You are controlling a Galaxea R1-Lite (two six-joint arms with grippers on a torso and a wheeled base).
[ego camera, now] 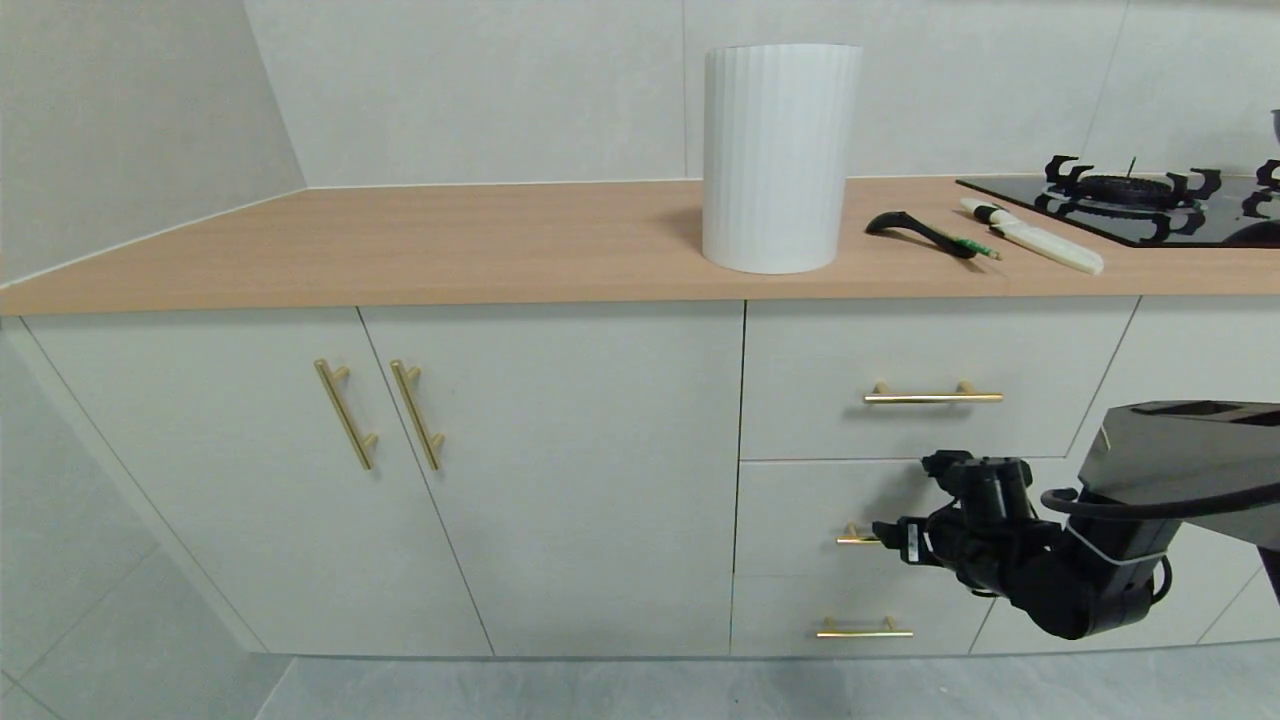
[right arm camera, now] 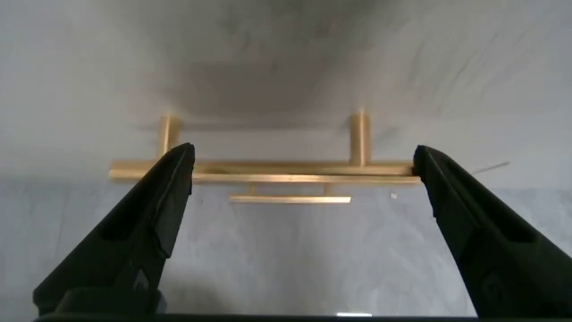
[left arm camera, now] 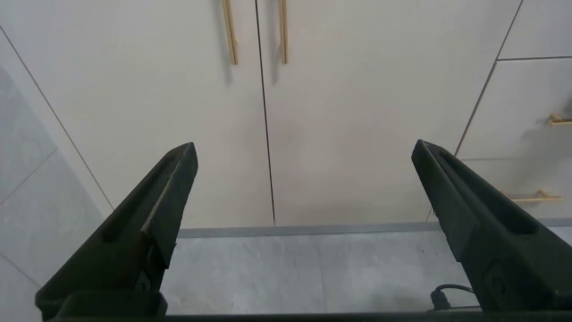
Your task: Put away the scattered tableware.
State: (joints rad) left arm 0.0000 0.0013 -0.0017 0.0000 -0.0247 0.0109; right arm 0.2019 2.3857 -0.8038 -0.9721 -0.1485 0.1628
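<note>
No readable writing anywhere.
The tall white ribbed cylinder (ego camera: 775, 160), the light wooden countertop (ego camera: 450, 240), the pale grey cabinet fronts (ego camera: 560, 470) and the black glass hob (ego camera: 1130, 226) carry no legible text, number or sign.

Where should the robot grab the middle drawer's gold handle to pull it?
Probably the middle of the bar, between its two posts, coming straight from the front. The bar lies level and stands off the drawer, so it can be pinched from above and below. The open right gripper faces it.
</note>
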